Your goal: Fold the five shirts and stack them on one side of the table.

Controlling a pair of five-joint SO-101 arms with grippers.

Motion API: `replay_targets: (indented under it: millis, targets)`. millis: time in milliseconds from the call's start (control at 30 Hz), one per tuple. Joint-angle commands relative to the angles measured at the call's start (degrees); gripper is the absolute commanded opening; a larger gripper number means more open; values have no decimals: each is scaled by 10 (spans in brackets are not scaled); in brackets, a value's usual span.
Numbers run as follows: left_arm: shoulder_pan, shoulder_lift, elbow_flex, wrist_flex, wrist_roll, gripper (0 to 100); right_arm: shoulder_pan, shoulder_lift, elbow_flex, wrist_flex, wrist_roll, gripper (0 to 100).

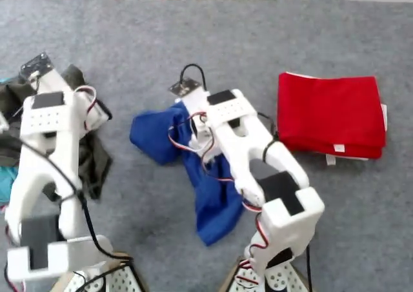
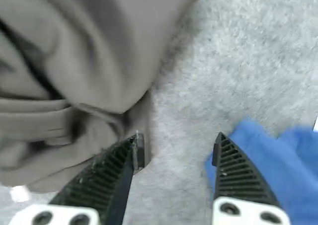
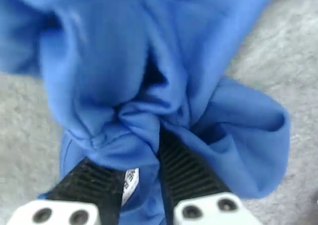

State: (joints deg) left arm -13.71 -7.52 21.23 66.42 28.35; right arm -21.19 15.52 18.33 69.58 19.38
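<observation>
**On the grey table, mid-fold: right arm pinches blue shirt**

At table centre the blue shirt (image 1: 213, 205) lies crumpled under the right arm. The right gripper (image 3: 141, 145) has its jaws pressed together on a bunched fold of the blue shirt. The left gripper (image 2: 179, 138) has its jaws spread and holds nothing, low over the table (image 1: 226, 34). One finger (image 2: 112, 173) touches the edge of the grey shirt (image 2: 74, 61), which is heaped on the left side. A folded red shirt (image 1: 329, 115) tops a neat stack on the right side, apart from the blue shirt. Teal cloth (image 1: 5, 179) shows at the left edge.
</observation>
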Motion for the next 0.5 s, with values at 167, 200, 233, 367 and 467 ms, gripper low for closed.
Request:
replay_targets:
  millis: [167,200,233,367,467]
  targets:
    - [77,211,-319,138,51,243,39,4,120,7,75,15]
    - [87,236,-360,158,61,243,39,4,123,6,75,15]
    - [96,258,-402,177,72,243,39,4,124,6,75,15]
    - [126,343,-565,255,104,243,49,4,124,-14,72,15]
    - [144,412,-662,294,113,263,69,4,125,-33,74,15]
